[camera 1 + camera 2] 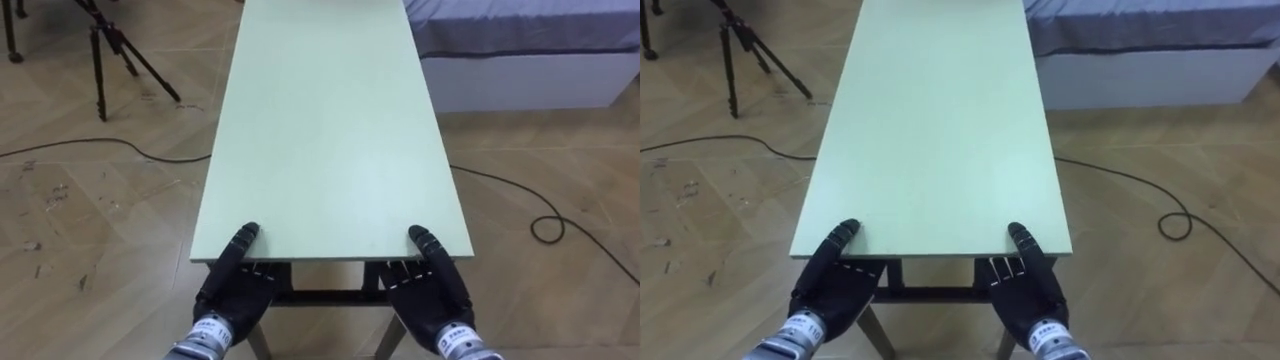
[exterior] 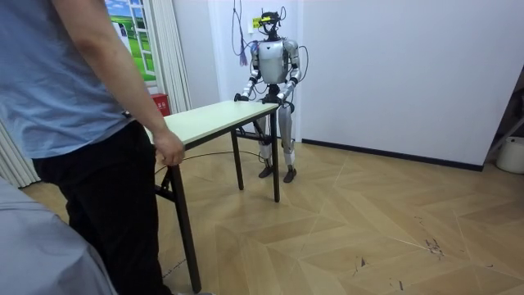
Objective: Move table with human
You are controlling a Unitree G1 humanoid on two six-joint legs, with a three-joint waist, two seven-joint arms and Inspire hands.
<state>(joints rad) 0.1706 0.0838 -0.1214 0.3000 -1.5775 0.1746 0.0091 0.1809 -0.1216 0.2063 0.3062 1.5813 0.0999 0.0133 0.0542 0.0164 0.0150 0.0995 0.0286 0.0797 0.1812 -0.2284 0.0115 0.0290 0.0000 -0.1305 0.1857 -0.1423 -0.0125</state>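
**Firmly held at both ends**

Both of the robot's hands clasp the near short end of the pale green counter (image 1: 330, 120). The left hand (image 1: 235, 290) sits at the left corner and the right hand (image 1: 432, 295) at the right corner. Each has its thumb laid flat on the top surface and the rest of the hand tucked below the edge, so the board is pinched between them. The top of the counter is bare, and it stretches straight away from the robot across the wooden floor (image 1: 80, 220).

A black tripod (image 1: 110, 50) stands on the floor to the left of the counter's far half. A bed (image 1: 520, 50) with a grey cover lies just beside its far right side.

In the room view the robot stands upright at the far end of the counter, close to a white wall, with both arms reaching down to the tabletop. A person (image 2: 82, 98) stands at the near end, at the room view's left, and the person's hand (image 2: 169, 152) grips the edge of the counter near its corner. The counter's dark legs reach down to the floor (whether they rest on it or hang just clear cannot be made out).
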